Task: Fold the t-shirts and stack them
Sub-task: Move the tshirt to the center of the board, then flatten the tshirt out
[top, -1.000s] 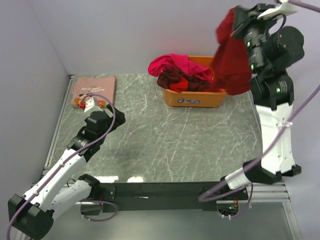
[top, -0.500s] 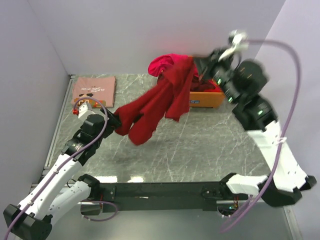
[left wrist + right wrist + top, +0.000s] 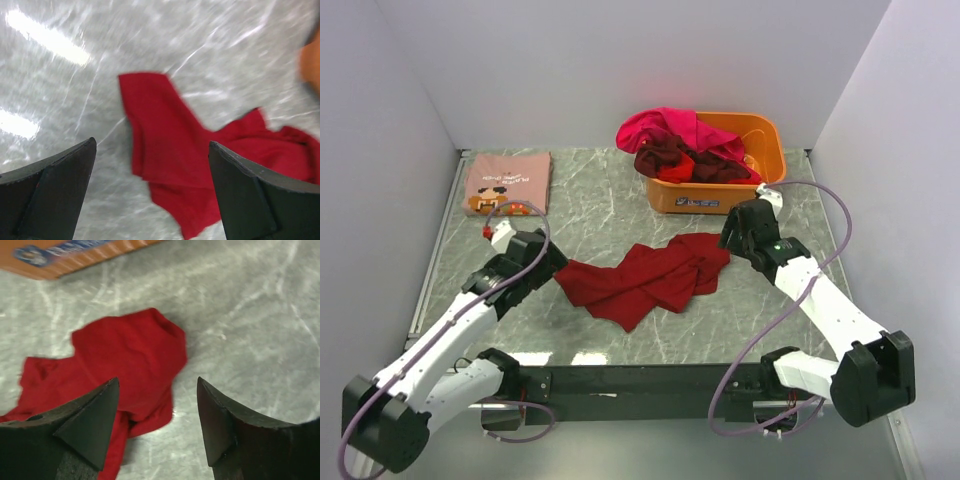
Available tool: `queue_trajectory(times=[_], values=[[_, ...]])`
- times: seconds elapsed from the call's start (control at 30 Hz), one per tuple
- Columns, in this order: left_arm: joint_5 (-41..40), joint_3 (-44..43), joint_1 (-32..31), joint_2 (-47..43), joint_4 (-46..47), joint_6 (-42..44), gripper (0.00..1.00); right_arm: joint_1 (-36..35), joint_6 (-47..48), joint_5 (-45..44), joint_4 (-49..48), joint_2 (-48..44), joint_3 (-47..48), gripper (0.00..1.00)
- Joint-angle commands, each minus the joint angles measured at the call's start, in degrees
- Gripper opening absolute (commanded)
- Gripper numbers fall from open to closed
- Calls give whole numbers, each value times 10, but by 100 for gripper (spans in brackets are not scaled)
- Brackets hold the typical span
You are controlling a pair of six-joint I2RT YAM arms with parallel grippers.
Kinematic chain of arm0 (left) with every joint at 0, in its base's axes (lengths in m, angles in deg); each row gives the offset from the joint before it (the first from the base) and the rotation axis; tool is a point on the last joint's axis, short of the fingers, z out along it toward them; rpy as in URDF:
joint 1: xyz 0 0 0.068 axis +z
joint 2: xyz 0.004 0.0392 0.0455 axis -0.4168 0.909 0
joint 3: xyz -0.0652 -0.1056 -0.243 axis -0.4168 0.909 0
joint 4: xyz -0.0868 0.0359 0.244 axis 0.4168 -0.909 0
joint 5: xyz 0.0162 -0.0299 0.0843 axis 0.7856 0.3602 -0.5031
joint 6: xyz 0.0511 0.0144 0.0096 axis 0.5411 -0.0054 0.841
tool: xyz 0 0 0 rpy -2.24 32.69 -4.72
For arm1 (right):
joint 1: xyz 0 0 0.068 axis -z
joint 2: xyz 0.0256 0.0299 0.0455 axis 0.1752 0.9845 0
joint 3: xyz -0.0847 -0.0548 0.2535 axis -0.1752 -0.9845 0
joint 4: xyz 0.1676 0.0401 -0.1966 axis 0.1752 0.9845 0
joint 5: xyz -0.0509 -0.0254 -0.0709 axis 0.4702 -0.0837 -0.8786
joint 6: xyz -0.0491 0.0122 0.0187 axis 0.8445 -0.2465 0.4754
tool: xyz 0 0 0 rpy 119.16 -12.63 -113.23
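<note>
A plain red t-shirt (image 3: 645, 280) lies crumpled and spread on the marble table's middle. My left gripper (image 3: 553, 263) hovers open over the shirt's left end, its jaws wide with red cloth (image 3: 200, 155) below them and nothing held. At the shirt's right end, my right gripper (image 3: 727, 243) hovers open well above the table; the cloth (image 3: 125, 350) lies under its left finger, loose. A folded dusty pink t-shirt (image 3: 508, 182) with a print rests at the back left. More t-shirts, magenta and maroon (image 3: 670, 145), are heaped in the tub.
The orange plastic tub (image 3: 765, 140) stands at the back, right of centre, close behind my right gripper; its front wall (image 3: 75, 255) shows in the right wrist view. White walls close the table on three sides.
My right arm swung down from high at the back right, dragging the red t-shirt across, then opened and let it go. The shirt now lies on the table. The left arm shifted slightly.
</note>
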Motion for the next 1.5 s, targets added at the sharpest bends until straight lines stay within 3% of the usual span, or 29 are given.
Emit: queue_trajectory(times=[0.0,0.13,0.17,0.3,0.5,0.6,0.7,0.73,0.9,1.27,1.47], values=[[31,22,1,28,19,-10,99,-2,-1,19,-44,-10,23,70],[52,51,1,64,63,-3,100,-12,19,154,-88,-2,-6,72],[58,54,1,80,81,-1,99,-16,20,158,-91,-2,-21,76],[130,68,1,118,127,18,100,-33,13,171,-93,-2,-55,76],[166,95,1,145,186,24,86,-37,10,190,-95,-12,-94,76],[162,92,1,173,193,25,68,-41,14,213,-95,-27,-103,76],[156,81,1,200,199,34,24,-49,17,235,-92,-42,-114,76],[156,77,1,209,200,37,1,-53,20,239,-90,-45,-117,76],[146,63,1,180,204,52,1,-102,14,247,-71,-49,-126,75],[91,83,1,-24,180,50,1,-167,-67,242,-91,-10,-158,74],[47,51,1,-37,160,63,1,-172,-100,256,-147,68,-159,60]])
